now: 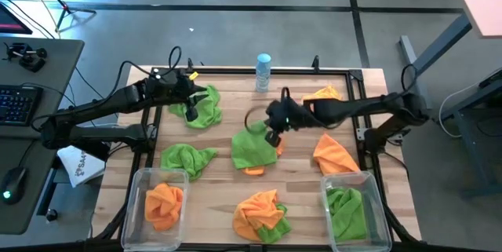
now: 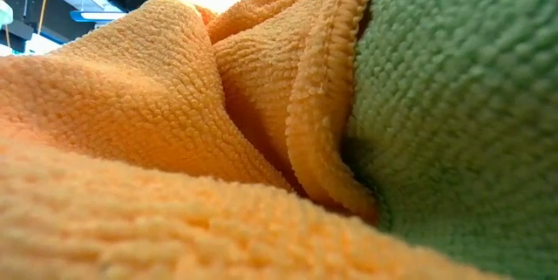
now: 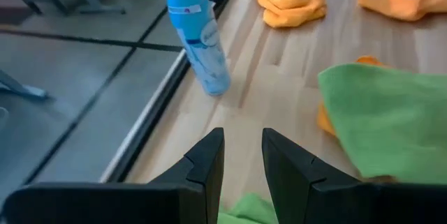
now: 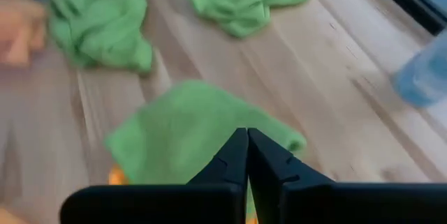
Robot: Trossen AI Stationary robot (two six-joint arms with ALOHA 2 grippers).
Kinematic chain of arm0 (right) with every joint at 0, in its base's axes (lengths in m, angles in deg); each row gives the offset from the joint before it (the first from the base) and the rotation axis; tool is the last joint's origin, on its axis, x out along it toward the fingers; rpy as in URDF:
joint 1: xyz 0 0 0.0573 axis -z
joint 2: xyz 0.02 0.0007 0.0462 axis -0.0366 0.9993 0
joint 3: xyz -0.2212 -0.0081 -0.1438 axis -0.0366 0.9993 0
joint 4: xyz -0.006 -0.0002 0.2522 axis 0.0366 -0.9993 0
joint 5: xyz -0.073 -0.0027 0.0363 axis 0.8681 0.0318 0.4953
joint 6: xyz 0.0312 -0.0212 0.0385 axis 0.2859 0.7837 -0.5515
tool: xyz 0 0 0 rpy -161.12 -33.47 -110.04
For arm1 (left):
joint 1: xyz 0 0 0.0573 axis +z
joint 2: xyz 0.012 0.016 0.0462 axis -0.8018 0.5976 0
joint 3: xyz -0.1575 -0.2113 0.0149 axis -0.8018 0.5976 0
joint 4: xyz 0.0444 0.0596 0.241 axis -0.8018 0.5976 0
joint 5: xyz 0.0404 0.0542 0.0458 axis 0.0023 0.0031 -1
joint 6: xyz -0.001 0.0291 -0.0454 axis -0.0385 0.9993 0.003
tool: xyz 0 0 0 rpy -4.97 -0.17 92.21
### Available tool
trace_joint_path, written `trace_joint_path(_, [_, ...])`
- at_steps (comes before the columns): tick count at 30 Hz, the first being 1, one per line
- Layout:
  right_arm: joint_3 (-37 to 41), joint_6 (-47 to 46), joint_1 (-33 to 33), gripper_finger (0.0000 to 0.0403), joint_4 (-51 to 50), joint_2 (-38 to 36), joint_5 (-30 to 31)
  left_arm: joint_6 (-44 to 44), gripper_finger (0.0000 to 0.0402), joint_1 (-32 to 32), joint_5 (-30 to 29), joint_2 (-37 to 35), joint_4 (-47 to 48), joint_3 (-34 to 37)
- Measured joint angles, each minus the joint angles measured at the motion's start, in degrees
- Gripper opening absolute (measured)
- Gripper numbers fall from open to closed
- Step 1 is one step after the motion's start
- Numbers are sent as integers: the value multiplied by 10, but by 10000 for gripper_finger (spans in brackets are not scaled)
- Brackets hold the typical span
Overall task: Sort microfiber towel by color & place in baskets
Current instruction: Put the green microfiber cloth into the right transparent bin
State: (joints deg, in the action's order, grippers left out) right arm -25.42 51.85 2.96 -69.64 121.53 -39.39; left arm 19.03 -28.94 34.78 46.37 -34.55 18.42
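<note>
My right gripper (image 1: pixel 273 137) is at the table's middle, shut above a green towel (image 1: pixel 251 150) that lies over an orange one (image 1: pixel 252 170). My left gripper (image 1: pixel 190 113) is open above another green towel (image 1: pixel 204 107) near the far left; in the left wrist view its fingers (image 3: pixel 243 135) stand over green cloth (image 3: pixel 244 211). The left basket (image 1: pixel 140 180) holds an orange towel (image 1: pixel 163 203). The right basket (image 1: pixel 375 205) holds a green towel (image 1: pixel 347 211). Loose towels: green (image 1: pixel 188 158), an orange and green pile (image 1: pixel 263 213), orange (image 1: pixel 333 154), orange (image 1: pixel 323 93). My right gripper (image 4: pixel 247 135) is above the green towel at its right-hand edge (image 4: pixel 216 137) with the two fingers shut, coming from above and slanting down. The towel (image 4: pixel 174 123) spreads on the wood and over the orange towel (image 4: pixel 116 176). Its fingers hide the layers.
A white-and-blue bottle (image 1: pixel 263 71) stands at the table's far edge, seen close in the left wrist view (image 3: pixel 199 35). A black metal frame (image 1: pixel 357 75) rims the table. The low view is filled by the orange (image 2: pixel 157 123) and green (image 2: pixel 462 105) pile.
</note>
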Motion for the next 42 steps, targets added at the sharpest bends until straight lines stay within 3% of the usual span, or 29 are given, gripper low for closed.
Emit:
trace_joint_path(6, [64,-29,76,4,129,0,-27,9,122,17,0,7,5,0])
trace_joint_path(11, [65,-29,103,2,133,-2,-29,-71,161,37,-10,48,55,-6])
trace_joint_path(17, [65,-2,117,2,131,-17,-34,-122,170,42,-49,146,135,-46])
trace_joint_path(22, [65,15,120,2,92,-46,-58,-215,170,42,-53,240,172,-100])
trace_joint_path(29, [65,15,119,2,-57,-127,-72,-320,170,42,-22,369,184,-151])
trace_joint_path(42, [65,48,92,2,-201,-290,-50,-547,170,42,-26,537,195,-164])
